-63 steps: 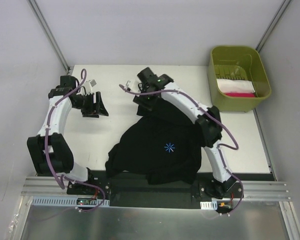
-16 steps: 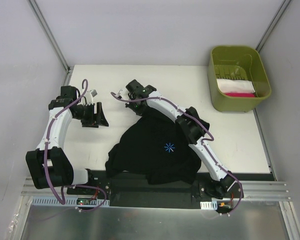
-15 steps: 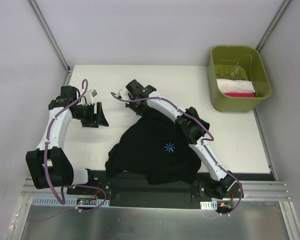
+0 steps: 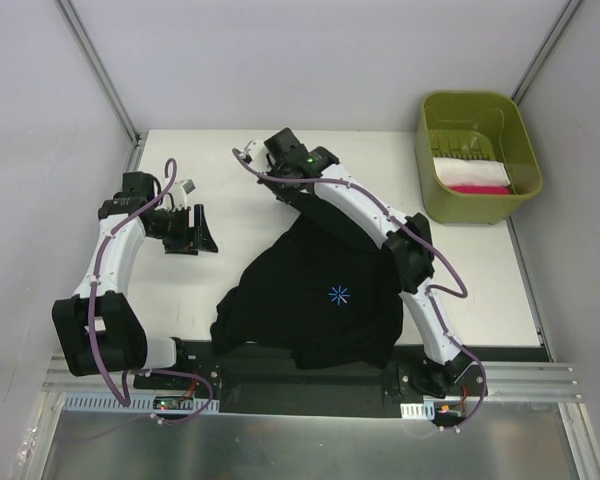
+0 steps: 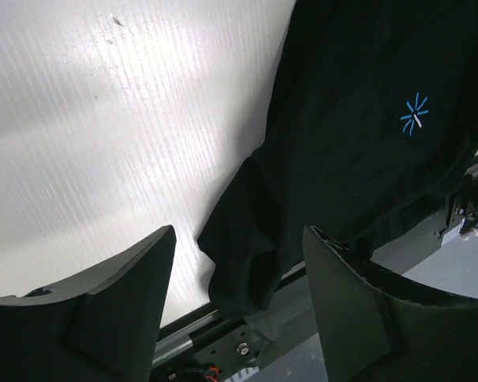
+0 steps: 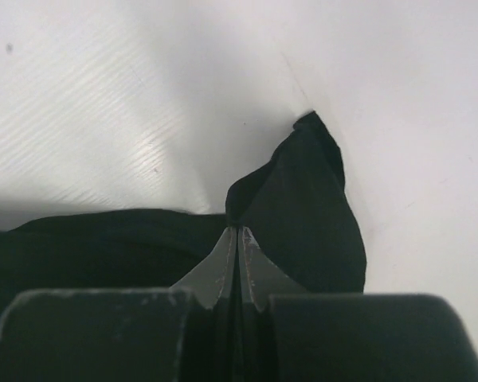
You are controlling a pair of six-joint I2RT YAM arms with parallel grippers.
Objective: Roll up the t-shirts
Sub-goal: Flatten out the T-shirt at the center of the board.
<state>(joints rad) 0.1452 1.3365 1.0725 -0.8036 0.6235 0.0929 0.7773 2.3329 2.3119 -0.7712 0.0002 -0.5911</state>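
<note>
A white table (image 4: 480,270) sits boxed in by pale grey walls (image 4: 310,60), slim metal posts (image 4: 98,68) rising from its far corners. Soft light washes the top; an aluminium rail (image 4: 525,378) lines the near edge.

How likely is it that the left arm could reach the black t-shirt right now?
Probably yes. The left arm holds its jaws open over bare table just left of the black t-shirt, with nothing between. The right arm pinches only the shirt's far corner, clear of that side.
</note>
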